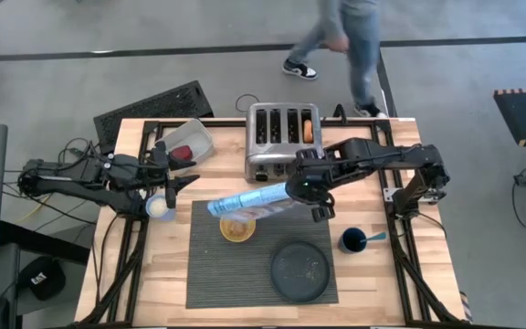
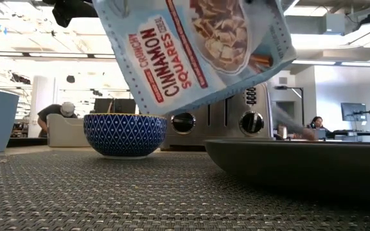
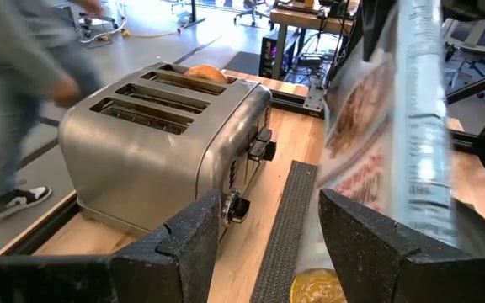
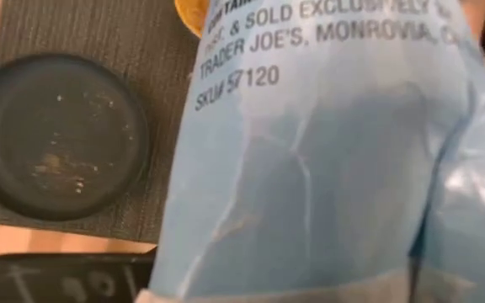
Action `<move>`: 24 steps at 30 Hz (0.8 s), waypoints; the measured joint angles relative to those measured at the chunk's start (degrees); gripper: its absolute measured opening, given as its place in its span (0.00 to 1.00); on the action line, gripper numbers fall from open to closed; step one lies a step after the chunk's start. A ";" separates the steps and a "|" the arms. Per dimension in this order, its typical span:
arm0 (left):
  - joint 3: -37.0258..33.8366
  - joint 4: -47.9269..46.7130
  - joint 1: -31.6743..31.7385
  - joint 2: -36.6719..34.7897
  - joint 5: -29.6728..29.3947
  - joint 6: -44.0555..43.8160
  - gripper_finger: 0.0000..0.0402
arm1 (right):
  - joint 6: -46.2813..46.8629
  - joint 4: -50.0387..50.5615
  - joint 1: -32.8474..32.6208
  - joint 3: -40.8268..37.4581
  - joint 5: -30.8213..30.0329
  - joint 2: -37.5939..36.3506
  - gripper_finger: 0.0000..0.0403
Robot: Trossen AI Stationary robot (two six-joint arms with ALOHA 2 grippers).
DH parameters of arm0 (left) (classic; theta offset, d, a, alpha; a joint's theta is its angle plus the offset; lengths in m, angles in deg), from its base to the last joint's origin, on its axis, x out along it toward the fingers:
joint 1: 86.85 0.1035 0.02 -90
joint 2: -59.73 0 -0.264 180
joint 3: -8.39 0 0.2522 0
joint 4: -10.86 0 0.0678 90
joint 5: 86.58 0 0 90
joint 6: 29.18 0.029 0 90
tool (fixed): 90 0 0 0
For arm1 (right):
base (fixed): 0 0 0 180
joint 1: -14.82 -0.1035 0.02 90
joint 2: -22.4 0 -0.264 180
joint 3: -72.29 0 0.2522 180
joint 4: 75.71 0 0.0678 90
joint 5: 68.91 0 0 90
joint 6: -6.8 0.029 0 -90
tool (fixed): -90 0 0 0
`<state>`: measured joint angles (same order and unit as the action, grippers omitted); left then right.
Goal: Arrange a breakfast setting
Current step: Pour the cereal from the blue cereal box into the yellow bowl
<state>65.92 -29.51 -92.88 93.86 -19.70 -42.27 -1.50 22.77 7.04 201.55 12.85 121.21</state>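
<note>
1. Filling about the right two thirds of the right wrist view, closest to any lens, is the pale blue cereal bag; in the low view its printed front hangs tilted in the upper middle of the frame.
2. At the far left of the high view we see the left arm reaching in, its left claw released: in the left wrist view the two dark fingers stand apart with nothing between them.
3. Just below that claw sits a pale round cup on the bare tabletop.
4. Up and slightly right, in the upper left of the tabletop, a clear tub holds the small red fruit.
5. Left of centre begins the dark grey placemat, which runs across the lower middle of the frame.
6. On the placemat's upper part stands the small bowl, yellow inside, blue patterned outside in the low view; the bag's lower end hangs over its upper edge.
7. Above it, at upper centre, we see the chrome toaster, with the bagel in its rightmost slot.
8. Right of centre, the right claw is clenched on the bag's upper end.
9. Below it, the dark round plate lies on the placemat's lower right part, speckled with crumbs.
10. Right again, off the placemat, the dark blue cup holds the blue-handled spoon.
11. Along the top edge, a person walks over the floor.
</note>
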 joint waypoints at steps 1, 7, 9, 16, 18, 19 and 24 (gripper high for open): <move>0.00 0.00 0.01 0.02 0.00 -0.01 0.47 | 0.10 -0.09 0.13 0.00 1.12 0.00 0.35; 0.00 0.00 0.01 0.00 0.00 -0.01 0.47 | 0.22 0.23 -0.10 0.00 1.51 -0.02 0.37; 0.00 0.00 0.00 0.01 0.00 0.00 0.47 | -0.43 0.38 -0.30 0.00 0.22 -0.01 0.37; 0.00 0.00 0.01 0.00 0.00 0.00 0.47 | -0.15 -0.04 -0.35 0.00 0.10 0.00 0.34; 0.00 0.00 0.01 0.00 0.00 -0.01 0.47 | 0.11 -0.44 -0.07 0.00 1.91 -0.02 0.35; 0.00 0.00 0.01 0.02 0.00 0.01 0.47 | -0.15 -0.30 -0.25 0.00 1.83 -0.02 0.36; 0.00 -0.02 0.00 0.02 0.02 0.00 0.47 | -0.21 -0.52 -0.09 0.00 1.91 -0.02 0.34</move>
<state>65.92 -29.53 -92.88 93.88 -19.68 -42.27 -1.71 22.25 6.95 201.55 14.76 121.19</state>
